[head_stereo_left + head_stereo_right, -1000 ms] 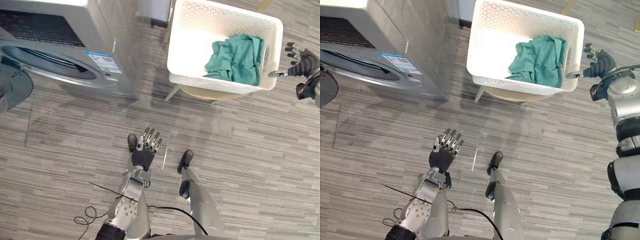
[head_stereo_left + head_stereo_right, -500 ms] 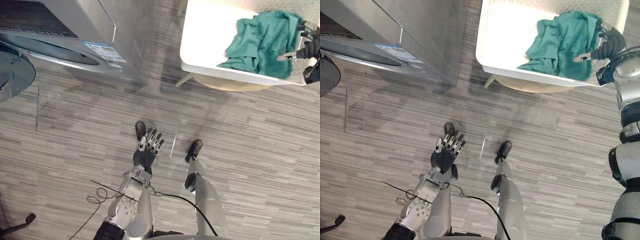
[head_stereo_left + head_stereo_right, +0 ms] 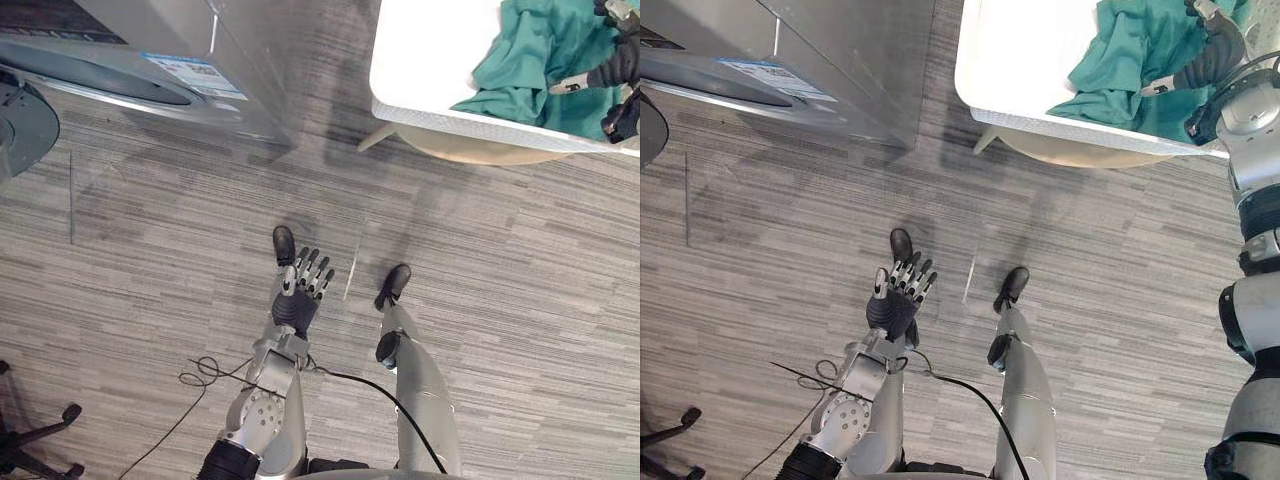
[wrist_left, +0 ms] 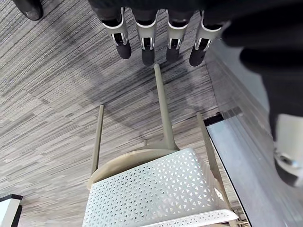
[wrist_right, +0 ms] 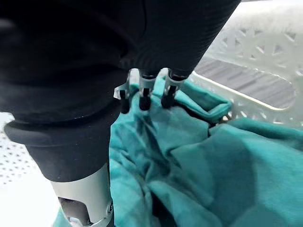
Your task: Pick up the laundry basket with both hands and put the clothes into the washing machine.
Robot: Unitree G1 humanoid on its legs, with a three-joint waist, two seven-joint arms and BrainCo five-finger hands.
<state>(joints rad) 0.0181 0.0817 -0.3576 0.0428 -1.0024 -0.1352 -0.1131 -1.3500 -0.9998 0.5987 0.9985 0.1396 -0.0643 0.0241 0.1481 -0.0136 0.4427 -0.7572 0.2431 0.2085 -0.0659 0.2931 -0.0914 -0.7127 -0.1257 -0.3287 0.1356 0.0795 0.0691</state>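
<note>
Floor (image 3: 150, 250) of grey striped planks takes up most of both head views. Washing machine (image 3: 150, 40) stands far left, silver front w/ its drum opening facing the floor space, and its dark round door (image 3: 20, 125) is swung open at the left edge. Laundry basket (image 3: 430, 100), white w/ perforated walls, sits far right, a short gap away from the machine, on a beige stool (image 3: 480, 150) w/ thin legs; not lifted yet. Clothes (image 3: 525, 55): one crumpled teal heap in the basket's right half; the left half shows bare white bottom. Right hand (image 3: 1212, 62) is at the basket's right end, over the teal heap. Its fingers (image 5: 144, 97) are straight and close together in a row, tips down at the cloth, thumb stuck out sideways, nothing pinched. Can't tell if the tips actually touch the fabric. Left hand (image 3: 300, 298) is low over the floor near the middle, well short of the basket & empty. Its fingers (image 4: 147, 45) are straight, slightly spread, pointing toward the stool legs and basket
</note>
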